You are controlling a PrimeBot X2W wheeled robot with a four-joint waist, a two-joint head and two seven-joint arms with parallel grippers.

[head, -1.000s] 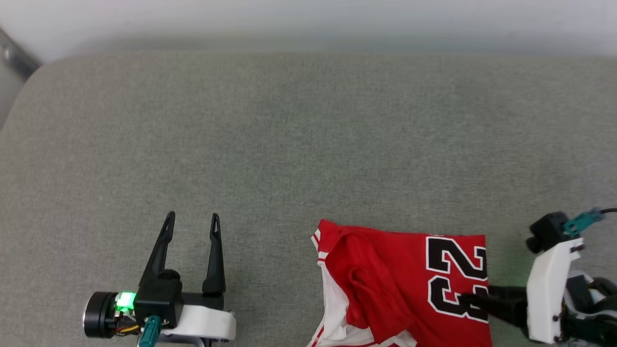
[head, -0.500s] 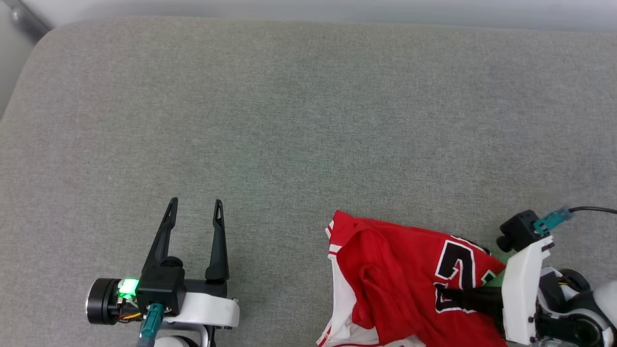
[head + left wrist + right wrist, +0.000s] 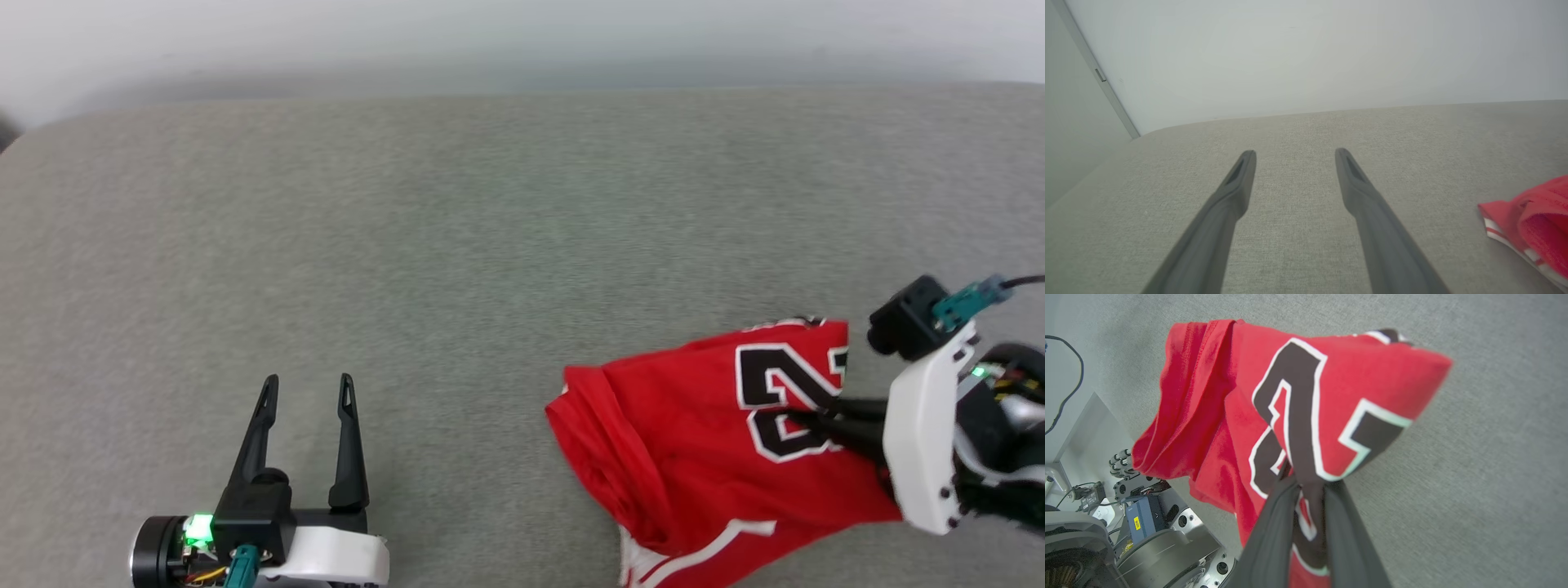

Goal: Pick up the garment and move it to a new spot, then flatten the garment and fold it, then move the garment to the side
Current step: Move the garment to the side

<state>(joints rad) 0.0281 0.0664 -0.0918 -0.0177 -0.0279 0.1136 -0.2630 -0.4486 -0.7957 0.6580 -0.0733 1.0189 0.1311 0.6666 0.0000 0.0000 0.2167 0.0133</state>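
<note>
The red jersey garment [image 3: 694, 433] with a black white-edged number hangs bunched at the lower right of the head view, lifted off the grey surface. My right gripper [image 3: 804, 412] is shut on the garment at the number. In the right wrist view the garment [image 3: 1216, 400] drapes from my right gripper [image 3: 1306, 479], whose fingers pinch the fabric. My left gripper [image 3: 306, 384] stands open at the lower left with nothing between its fingers. In the left wrist view my left gripper [image 3: 1294, 157] is open over bare surface, and a corner of the garment [image 3: 1531, 220] lies at the right edge.
The grey padded surface [image 3: 490, 245] stretches wide to the left and back, ending at a pale wall [image 3: 522, 33]. In the right wrist view the robot's base and cabling [image 3: 1106, 522] sit at the lower left, below the surface's edge.
My right gripper has raised the garment and carried it up and rightward; the fabric now hangs bunched from the grip. The head camera has shifted. My left gripper stays open in place.
</note>
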